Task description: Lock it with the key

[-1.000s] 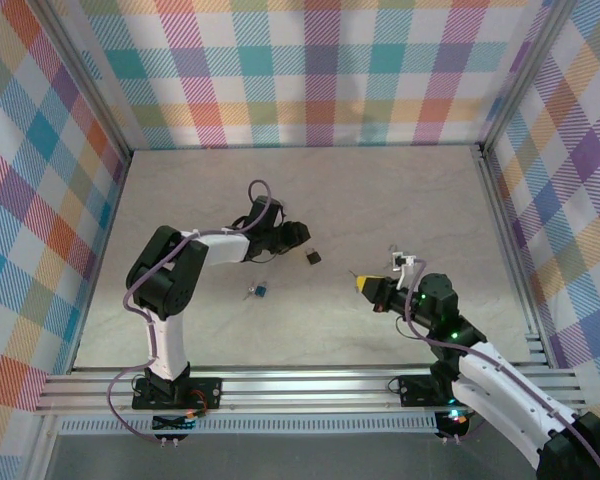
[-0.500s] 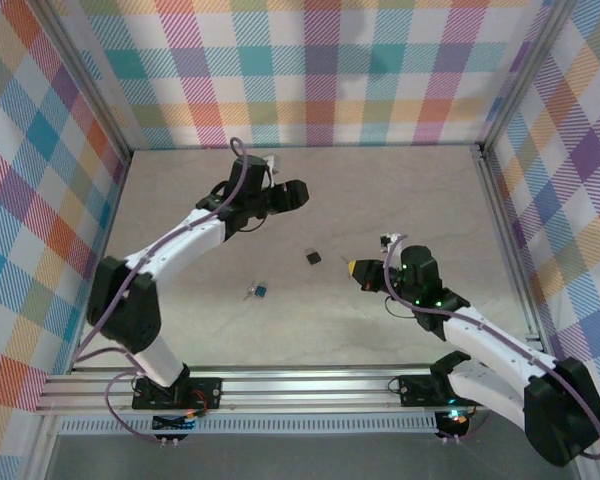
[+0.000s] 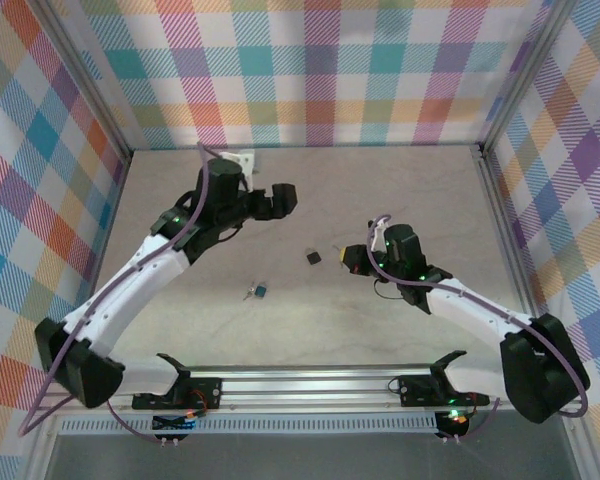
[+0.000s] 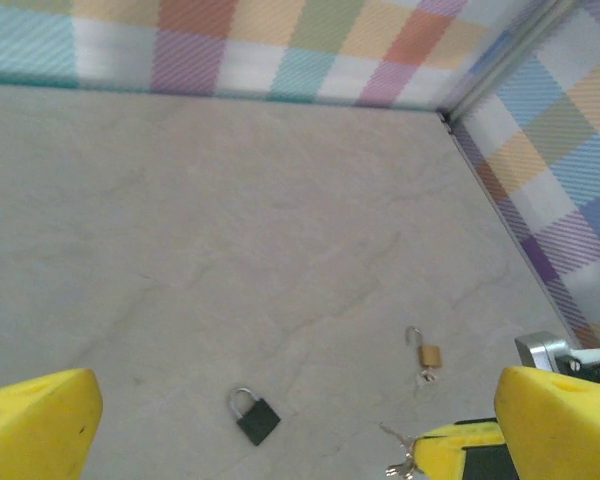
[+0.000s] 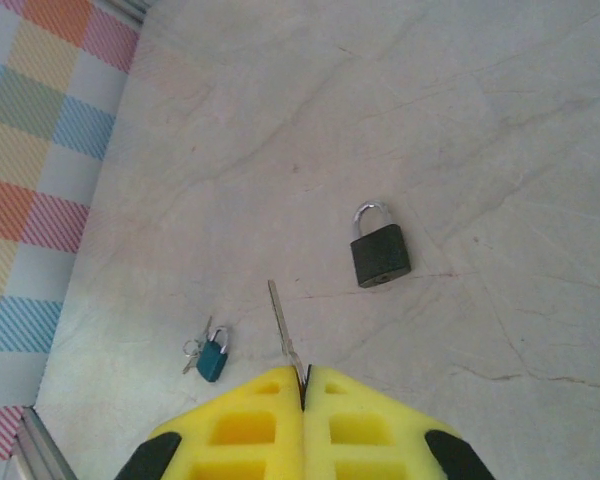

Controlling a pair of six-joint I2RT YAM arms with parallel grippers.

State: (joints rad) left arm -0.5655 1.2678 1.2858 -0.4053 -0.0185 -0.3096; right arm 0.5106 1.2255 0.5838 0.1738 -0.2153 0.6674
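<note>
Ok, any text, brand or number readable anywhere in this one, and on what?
No readable text anywhere.
Dark padlock: body shows no legible marking.
Brass padlock, teal item: too small to tell.
Key in the right gripper: no readable stamp on its blade.

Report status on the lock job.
Left end effector open, empty. Right end effector shut on key. Lock flat on table, untouched. Nothing between them.

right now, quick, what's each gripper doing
Left gripper: open, holding nothing.
Right gripper: shut on the thin silver metal key.
</note>
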